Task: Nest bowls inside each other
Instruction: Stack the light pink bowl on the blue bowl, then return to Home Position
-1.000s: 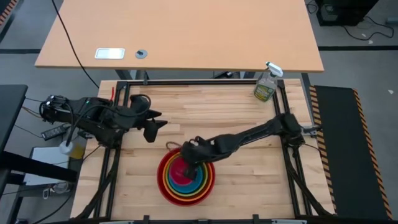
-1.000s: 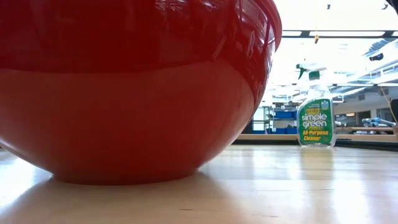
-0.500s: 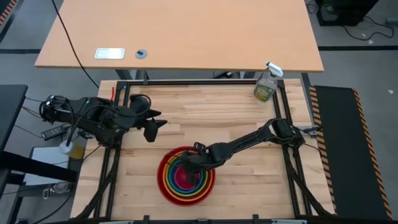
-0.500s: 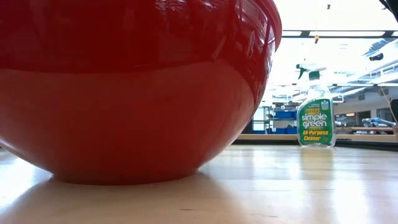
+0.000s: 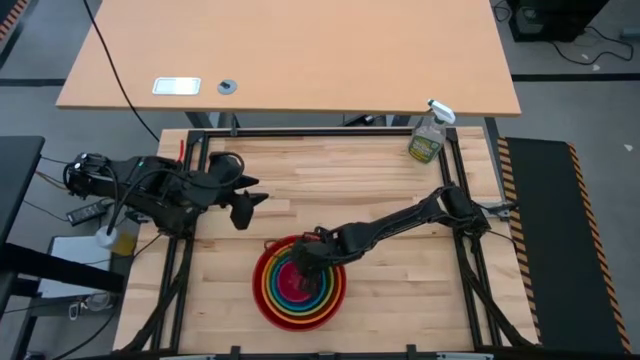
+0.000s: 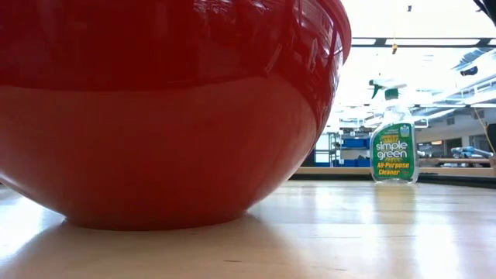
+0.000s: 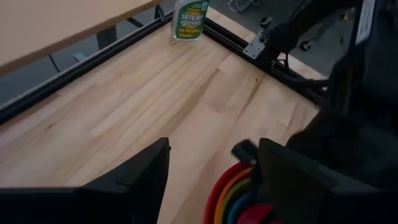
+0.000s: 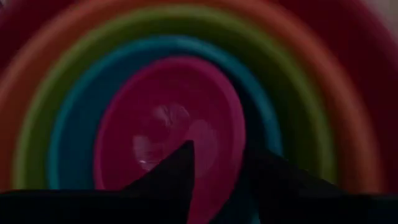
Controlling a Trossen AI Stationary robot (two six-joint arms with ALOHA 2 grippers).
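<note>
The five bowls sit nested in one stack near the front edge of the tabletop (image 5: 380,170), a little left of its middle. The red bowl (image 5: 262,300) is outermost and rests on the wood; inside it come the orange bowl (image 5: 336,292), the green bowl (image 5: 274,298), the blue bowl (image 5: 284,297) and, at the centre, the pink bowl (image 5: 303,285). In the low view the red bowl's wall fills most of the picture, standing upright on the wood.

The right gripper (image 5: 306,262) reaches in from the right side and hangs over the far part of the stack, pointing down into it. The right wrist view looks straight into the pink bowl, with the two dark fingers (image 8: 163,180) parted by a narrow gap and its rim between them; the pink bowl lies free inside the blue one.

The left gripper (image 5: 243,205) waits over the left part of the tabletop, well apart from the stack. Its fingers (image 7: 134,177) stand partly open and hold nothing.

A spray bottle (image 5: 427,138) of green cleaner stands upright at the far right corner of the tabletop, well apart from the bowls. Beyond it lies a larger, paler desk (image 5: 300,50).
</note>
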